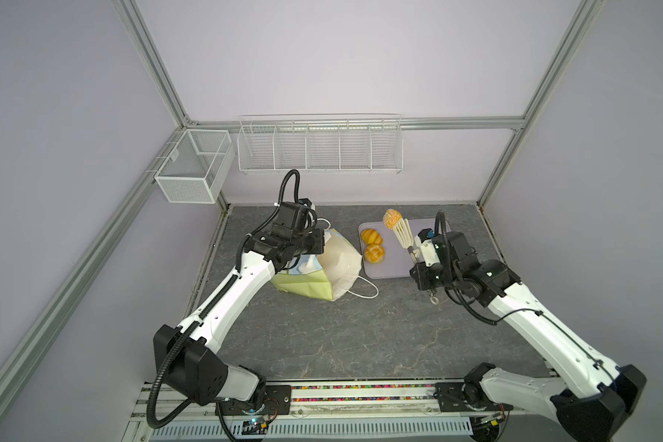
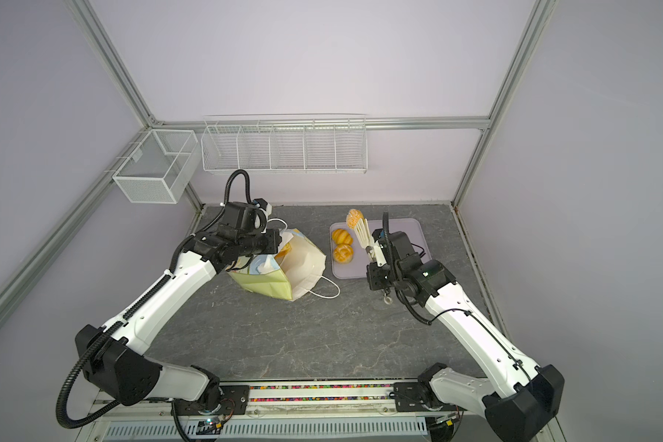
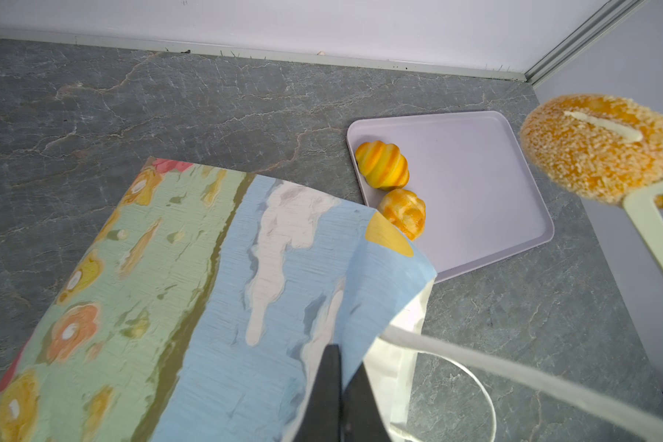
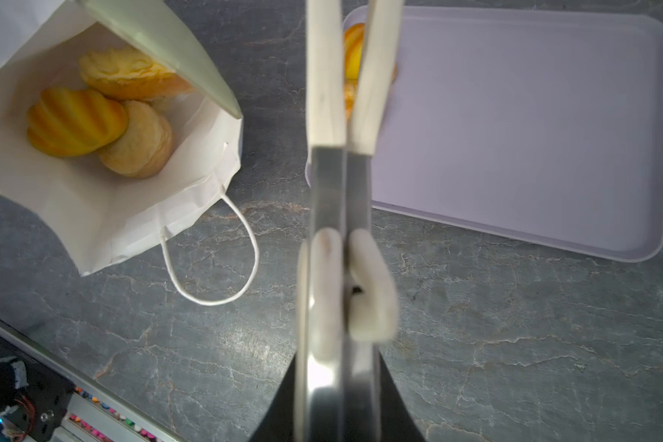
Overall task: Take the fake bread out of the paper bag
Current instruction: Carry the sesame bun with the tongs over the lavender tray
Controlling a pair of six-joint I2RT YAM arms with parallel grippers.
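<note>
Your right gripper (image 1: 422, 254) clamps cream tongs (image 1: 403, 234) pinching a crumb-topped, golden oval bread (image 1: 392, 218) above the lilac tray (image 1: 399, 268), at its eleven o'clock corner; lower it onto bare tray at three o'clock of the scored bun (image 1: 374, 253) before releasing. Your left gripper (image 3: 339, 382) pinches the rim of the paper bag (image 1: 311, 285); more rolls (image 4: 77, 122) lie inside.

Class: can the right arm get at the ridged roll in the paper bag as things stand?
Probably not yet: its tongs hold the crumb-topped bread. Otherwise the paper bag gapes toward it, the ridged roll uncovered.
</note>
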